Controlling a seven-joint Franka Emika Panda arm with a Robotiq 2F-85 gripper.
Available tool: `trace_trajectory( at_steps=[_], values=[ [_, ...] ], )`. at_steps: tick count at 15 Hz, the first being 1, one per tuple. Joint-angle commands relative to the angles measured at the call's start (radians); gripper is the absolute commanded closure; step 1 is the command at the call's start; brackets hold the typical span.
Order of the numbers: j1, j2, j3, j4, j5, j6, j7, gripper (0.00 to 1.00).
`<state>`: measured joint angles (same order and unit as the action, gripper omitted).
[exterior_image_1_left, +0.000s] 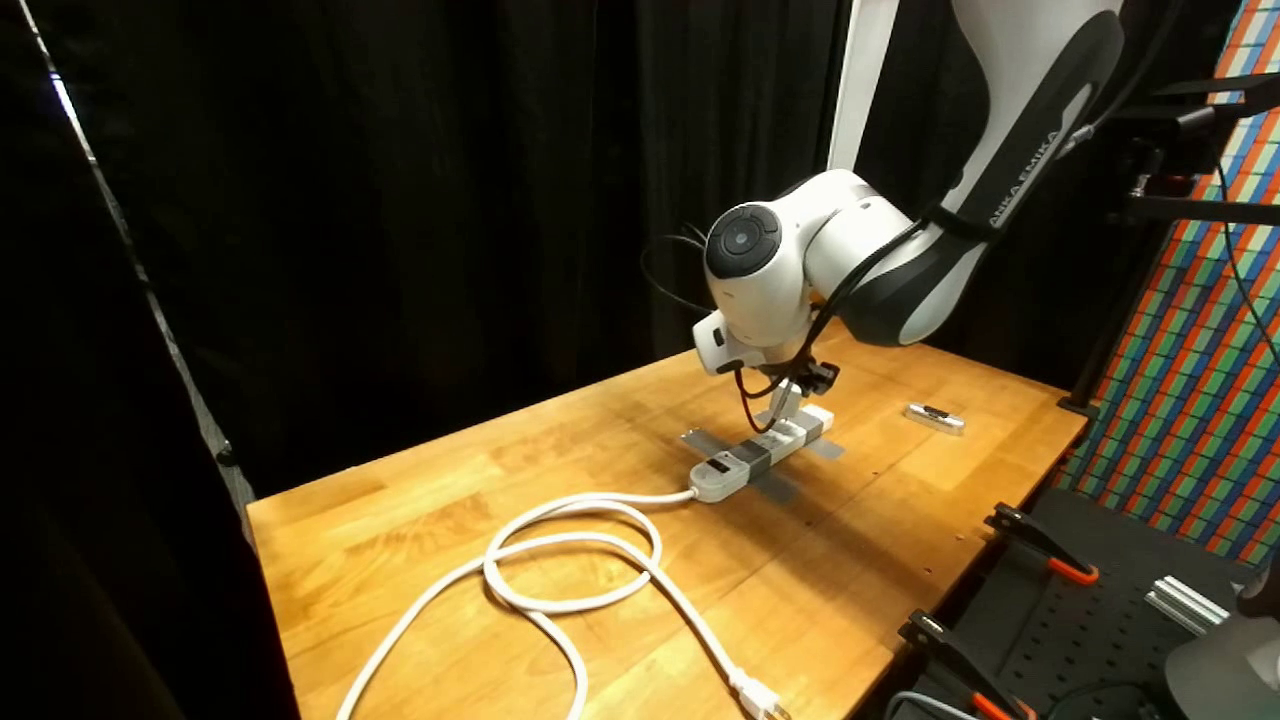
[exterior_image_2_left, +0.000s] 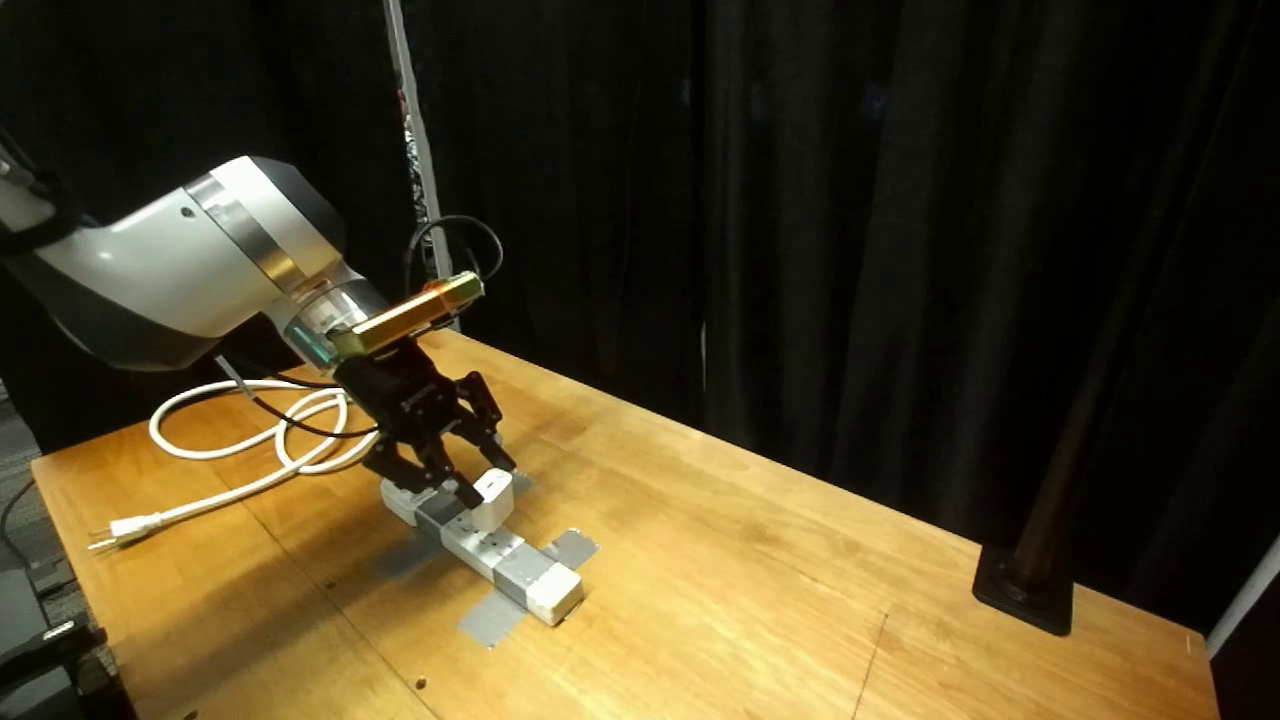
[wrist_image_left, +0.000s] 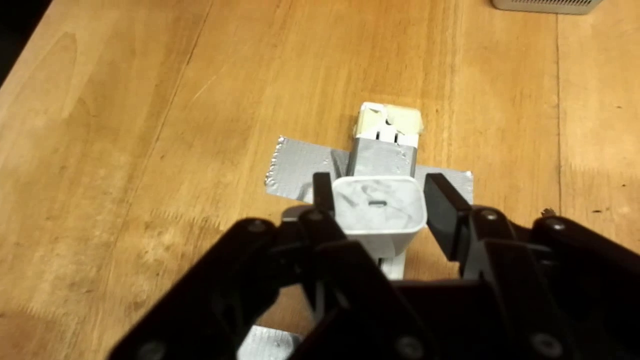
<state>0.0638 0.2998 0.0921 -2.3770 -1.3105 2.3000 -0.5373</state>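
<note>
The black Robotiq gripper (wrist_image_left: 379, 192) is held low over the wooden desk (exterior_image_2_left: 760, 580), with its two fingers (wrist_image_left: 445, 210) parted on either side of a white USB-C power adapter (wrist_image_left: 382, 217). In the wrist view the adapter is seen between the fingers, with the finger on that view's right side against it; whether the finger on the left side is touched by it cannot be told. The adapter is held upright just over a white power strip (exterior_image_2_left: 468, 545), its port face turned up. The strip is fastened down by bands of gray duct tape (wrist_image_left: 300, 167), between the desk edge along the black curtain (exterior_image_1_left: 450, 250) and the opposite edge, where clamps (exterior_image_1_left: 1035, 540) with orange parts are mounted. From one end of the strip a white power cord (exterior_image_1_left: 560, 606) is looped over the desk, and its plug (exterior_image_1_left: 755, 692) is laid near the clamped edge. In an exterior view a small silver box (exterior_image_1_left: 935, 418) is shown between the strip and a corner of the desk, at which a black pole base (exterior_image_1_left: 1078, 406) is set. The white and black Franka arm (exterior_image_1_left: 860, 240) is bent down over the strip.
</note>
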Motion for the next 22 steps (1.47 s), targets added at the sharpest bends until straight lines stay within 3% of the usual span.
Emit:
trace_trajectory(
  at_steps=[1, 15, 22],
  values=[
    [-0.012, 0.007, 0.002, 0.013, 0.009, -0.006, 0.009, 0.77],
    [-0.015, 0.019, 0.016, 0.009, 0.071, 0.001, 0.017, 0.77],
    [-0.008, 0.024, 0.021, 0.01, 0.051, 0.009, 0.024, 0.77]
  ],
)
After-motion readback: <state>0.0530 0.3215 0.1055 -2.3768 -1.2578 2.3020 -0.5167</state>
